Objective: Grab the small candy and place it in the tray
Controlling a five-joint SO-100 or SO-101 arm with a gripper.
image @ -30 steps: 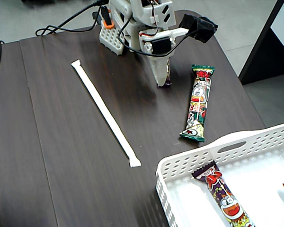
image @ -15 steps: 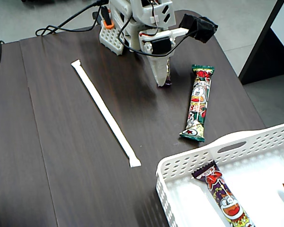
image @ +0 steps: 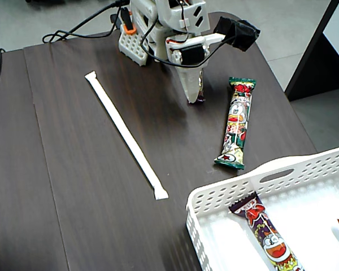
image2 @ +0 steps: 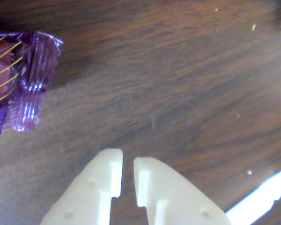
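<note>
While fixed view half-hides purple candy (image2: 18,79), wrist view shows end effector (image2: 128,173) seemingly empty beside it.

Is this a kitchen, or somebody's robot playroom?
Probably a home or hobby robot setup, not a kitchen. A small arm is mounted on a dark wooden table with loose cables trailing off it. Wrapped snacks, like the long snack bar, and a white plastic basket look set out for practice.
</note>
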